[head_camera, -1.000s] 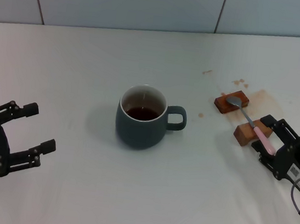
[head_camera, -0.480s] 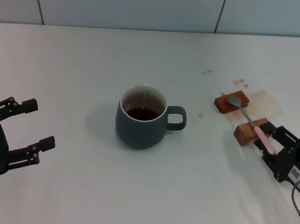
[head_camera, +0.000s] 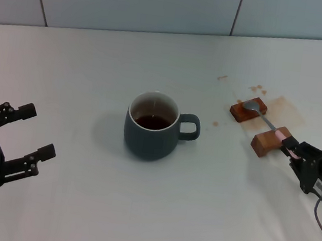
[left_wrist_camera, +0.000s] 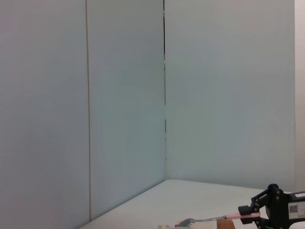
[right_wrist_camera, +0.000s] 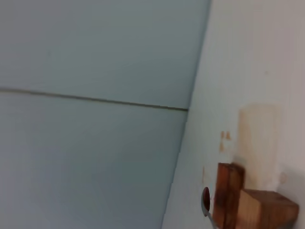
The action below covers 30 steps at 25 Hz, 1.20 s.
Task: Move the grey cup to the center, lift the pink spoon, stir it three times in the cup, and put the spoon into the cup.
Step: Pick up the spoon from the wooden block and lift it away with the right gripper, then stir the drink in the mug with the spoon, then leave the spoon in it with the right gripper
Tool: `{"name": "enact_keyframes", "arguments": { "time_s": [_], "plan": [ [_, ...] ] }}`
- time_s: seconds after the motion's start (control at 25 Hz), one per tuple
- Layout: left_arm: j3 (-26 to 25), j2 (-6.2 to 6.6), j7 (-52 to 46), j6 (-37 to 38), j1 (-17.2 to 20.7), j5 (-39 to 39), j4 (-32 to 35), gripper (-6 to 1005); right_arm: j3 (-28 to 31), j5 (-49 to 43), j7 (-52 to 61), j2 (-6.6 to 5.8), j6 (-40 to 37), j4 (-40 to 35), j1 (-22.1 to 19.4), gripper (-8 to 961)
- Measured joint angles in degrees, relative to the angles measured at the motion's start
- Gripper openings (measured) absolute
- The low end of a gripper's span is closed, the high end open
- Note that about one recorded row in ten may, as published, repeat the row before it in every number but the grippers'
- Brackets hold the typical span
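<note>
The grey cup point(head_camera: 149, 135) stands mid-table with dark liquid inside and its handle point(head_camera: 190, 127) pointing right. To its right the pink spoon point(head_camera: 279, 135) lies across two brown wooden blocks, its metal bowl point(head_camera: 250, 107) on the far block point(head_camera: 247, 111) and its neck over the near block point(head_camera: 263, 143). My right gripper point(head_camera: 295, 150) is at the near-right end of the spoon, shut on the pink handle. The left wrist view shows the same grip from the side: spoon point(left_wrist_camera: 209, 220), right gripper point(left_wrist_camera: 250, 215). My left gripper point(head_camera: 36, 131) hangs open and empty at the table's left.
Brown stains point(head_camera: 281, 105) mark the white table around the blocks. A tiled wall point(head_camera: 135, 1) runs along the table's far edge. The right wrist view shows both blocks point(right_wrist_camera: 228, 193) and the spoon bowl's edge point(right_wrist_camera: 205, 202).
My right gripper's fingers have closed in on the pink handle, and the gripper sits slightly further right. The left gripper has drifted a little to the left. The cup is unmoved, but the spoon's handle has shifted slightly toward the table's far edge.
</note>
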Motion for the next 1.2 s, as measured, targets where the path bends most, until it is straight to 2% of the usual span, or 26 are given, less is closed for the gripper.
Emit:
{"name": "enact_keyframes", "arguments": {
  "time_s": [0.2, 0.36, 0.52, 0.6, 0.64, 0.68, 0.72, 0.84, 1.04, 1.2],
  "plan": [
    [0.0, -0.11, 0.0, 0.5, 0.5, -0.5, 0.0, 832, 2.7, 2.2, -16.5, 0.15, -5.5, 0.0, 0.3, 115],
    [0.1, -0.28, 0.1, 0.7, 0.8, -0.6, 0.0, 832, 6.0, 8.1, -36.2, 0.0, -15.6, -0.2, 1.1, 115],
    [0.5, -0.71, 0.7, 0.2, 1.0, -0.2, 0.0, 832, 6.6, 13.3, -42.0, -0.88, -28.0, -6.0, 4.0, 114],
    [0.7, -0.89, 1.1, -0.2, 1.0, 0.1, 0.0, 832, 5.7, 13.5, -38.3, -1.5, -35.0, -12.6, 6.5, 114],
    [0.7, -0.89, 1.1, -0.2, 1.0, 0.1, 0.0, 832, 3.4, 13.4, -30.6, -2.1, -39.8, -21.3, 9.1, 114],
    [0.7, -0.89, 1.1, -0.2, 1.0, 0.1, 0.0, 832, 1.7, 13.5, -26.1, -2.36, -41.1, -25.8, 10.2, 114],
    [1.3, -0.91, 1.1, -0.5, 0.9, 0.2, 0.0, 832, 1.7, 13.5, -26.1, -2.36, -41.1, -25.8, 10.2, 113],
    [2.4, -0.85, 1.1, -1.2, 0.8, 0.3, 0.0, 832, -5.6, 13.6, -10.5, -3.46, -41.8, -40.4, 13.4, 113],
    [5.5, -0.84, 0.8, -2.9, 0.6, 0.4, 0.0, 832, -19.9, 12.4, 10.1, -4.95, -40.4, -63.0, 16.0, 113],
    [6.8, -0.92, 0.9, -3.9, 0.5, 0.4, 0.0, 832, -30.8, 5.3, 23.0, -6.1, -36.6, -78.0, 18.6, 114]
  ]
}}
